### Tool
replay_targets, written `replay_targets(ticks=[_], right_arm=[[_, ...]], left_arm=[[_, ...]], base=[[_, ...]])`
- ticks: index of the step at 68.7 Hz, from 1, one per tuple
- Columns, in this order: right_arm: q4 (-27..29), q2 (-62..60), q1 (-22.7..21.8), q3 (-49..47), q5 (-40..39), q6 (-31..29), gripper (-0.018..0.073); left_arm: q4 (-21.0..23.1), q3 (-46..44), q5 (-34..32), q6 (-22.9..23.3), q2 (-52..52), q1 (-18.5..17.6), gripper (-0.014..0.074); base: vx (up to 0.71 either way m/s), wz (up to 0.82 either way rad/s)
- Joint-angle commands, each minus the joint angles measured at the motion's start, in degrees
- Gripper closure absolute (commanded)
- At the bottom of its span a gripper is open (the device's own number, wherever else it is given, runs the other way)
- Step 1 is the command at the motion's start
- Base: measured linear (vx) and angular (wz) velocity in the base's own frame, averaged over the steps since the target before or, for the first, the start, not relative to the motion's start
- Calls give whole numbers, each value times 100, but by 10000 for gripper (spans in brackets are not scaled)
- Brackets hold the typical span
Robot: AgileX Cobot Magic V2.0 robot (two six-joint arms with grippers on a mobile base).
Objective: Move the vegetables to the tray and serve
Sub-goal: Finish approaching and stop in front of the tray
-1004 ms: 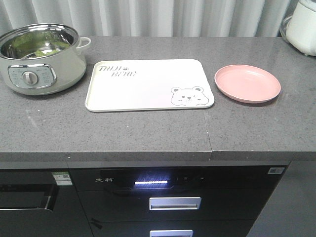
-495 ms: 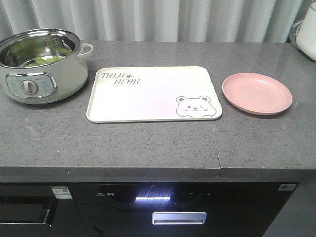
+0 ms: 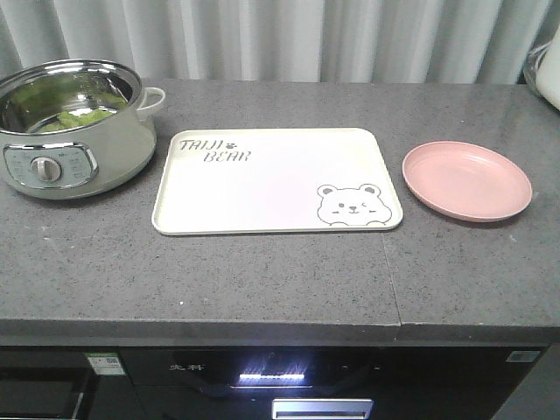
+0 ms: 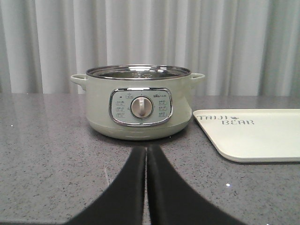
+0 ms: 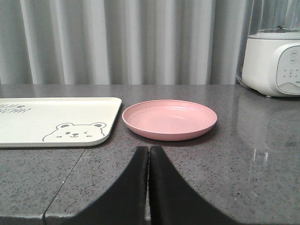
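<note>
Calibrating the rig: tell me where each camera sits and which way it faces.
Exterior front-facing: raised in front of the counter, looking down at the pot, tray and pink plate; no robot part shows.
Left wrist: low over the counter, facing the pot; the shut left end effector shows at bottom.
Right wrist: low, facing the pink plate, white appliance at right; shut right end effector at bottom.
Shared: the tray appears in all three.

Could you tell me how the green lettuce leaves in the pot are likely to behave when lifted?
The crinkly green lettuce leaves lie slumped low in the pale green electric pot with its steel bowl, so they will probably droop and fold. They look thin, so they are likely light and easily torn.
</note>
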State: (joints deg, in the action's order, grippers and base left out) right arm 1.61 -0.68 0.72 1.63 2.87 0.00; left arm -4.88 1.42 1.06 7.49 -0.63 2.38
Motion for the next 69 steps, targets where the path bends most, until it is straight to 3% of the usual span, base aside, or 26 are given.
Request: replay_targets(ticks=[1, 69], right_arm=[[-19, -5, -10, 37, -423, 0, 564], [-19, -5, -10, 37, -430, 0, 564]], left_arm=[[16, 61, -441, 7, -92, -39, 603], [16, 61, -441, 7, -92, -39, 603]], base=[[6, 0], [4, -1]])
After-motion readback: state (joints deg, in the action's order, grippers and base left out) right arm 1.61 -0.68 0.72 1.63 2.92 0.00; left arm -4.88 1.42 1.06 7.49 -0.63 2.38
